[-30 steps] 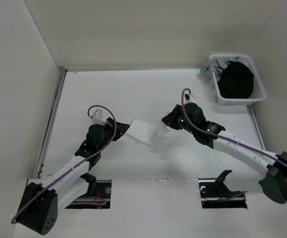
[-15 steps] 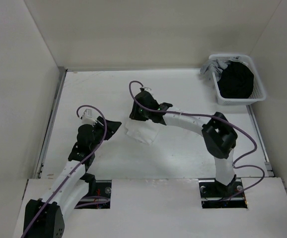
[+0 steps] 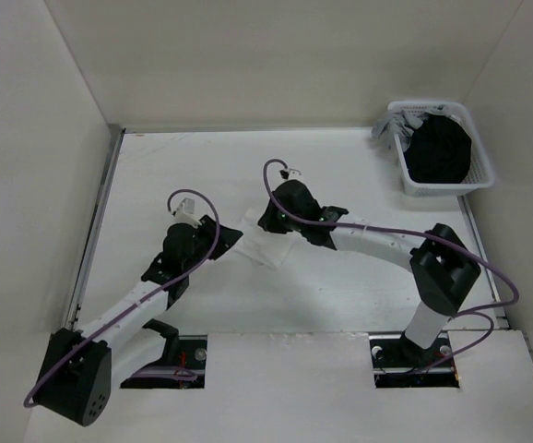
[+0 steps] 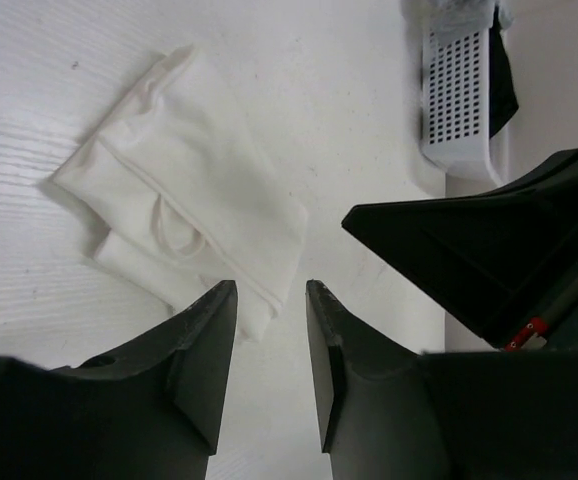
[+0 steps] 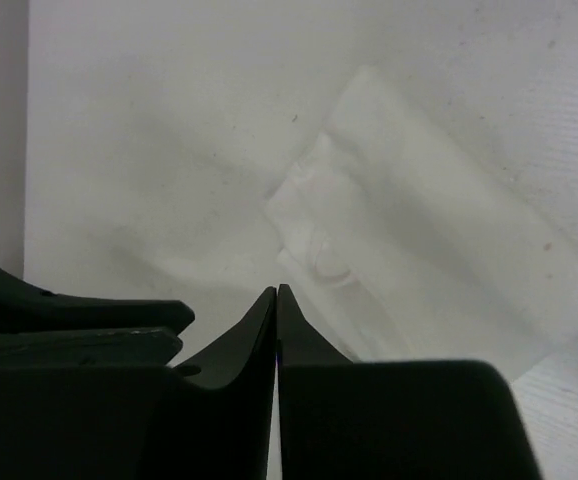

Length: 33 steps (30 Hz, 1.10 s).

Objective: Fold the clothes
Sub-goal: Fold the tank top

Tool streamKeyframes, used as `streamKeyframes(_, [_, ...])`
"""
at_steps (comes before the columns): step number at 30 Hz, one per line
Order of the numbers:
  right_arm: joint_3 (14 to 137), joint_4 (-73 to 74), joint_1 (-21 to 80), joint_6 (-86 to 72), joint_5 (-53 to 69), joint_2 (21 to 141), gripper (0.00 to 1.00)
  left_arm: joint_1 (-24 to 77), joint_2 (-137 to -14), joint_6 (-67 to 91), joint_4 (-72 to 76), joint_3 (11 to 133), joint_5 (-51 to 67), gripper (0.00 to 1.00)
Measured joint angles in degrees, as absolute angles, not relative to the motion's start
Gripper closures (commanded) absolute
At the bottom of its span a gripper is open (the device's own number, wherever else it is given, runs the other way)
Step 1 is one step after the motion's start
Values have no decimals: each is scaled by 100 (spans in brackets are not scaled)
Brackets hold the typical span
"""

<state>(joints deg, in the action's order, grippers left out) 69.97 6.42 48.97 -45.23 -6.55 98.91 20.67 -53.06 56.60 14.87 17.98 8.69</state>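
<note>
the white garment [image 3: 268, 244] is seen lying flat on the table [image 3: 183, 166], between the two hands, already gathered into a compact, roughly rectangular packet of several layers. a thin string loop [image 4: 174, 225] is left showing on its upper layer. the left hand [image 4: 269, 292] is held released, its jaws parted with nothing between them and its tips poised just beside the packet's near edge. the right hand [image 5: 277, 292] is clenched, its fingers pressed together. no fabric can be made out between them, and the hand is held over the garment near the loop.

the folding is judged to be well advanced, and the step in hand is taken to be a last fold or a tidying of the packet. for the next move, one edge would need to be pinched through all its layers and carried over evenly while the other side is held down. since the cloth is thin and slightly sheer, only the top layer may be caught, and the loop may be snagged. the white basket [image 3: 446, 191], holding a black garment [image 3: 439, 152], is set well apart at the far right corner.
</note>
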Motion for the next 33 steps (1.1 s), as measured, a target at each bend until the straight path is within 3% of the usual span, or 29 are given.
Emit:
streamKeyframes(2, [6643, 294, 4823, -4495, -617, 9830, 95, 2303, -5605, 5653, 1608, 1925, 766, 77])
streamKeyframes(10, [5118, -580, 4930, -4591, -399, 9874, 93, 2563, -5780, 5599, 1741, 2010, 377, 75])
streamKeyframes(16, [4862, -1177, 5210, -4722, -421, 10064, 91, 2467, -5531, 5590, 1597, 1946, 231, 72])
streamKeyframes(21, [4580, -1291, 5301, -4740, -552, 9909, 83, 2436, -5179, 5568, 1380, 1946, 145, 70])
streamKeyframes(33, [5087, -1581, 5297, -4615, -642, 10003, 90, 2401, -4668, 5546, 875, 1946, 5, 70])
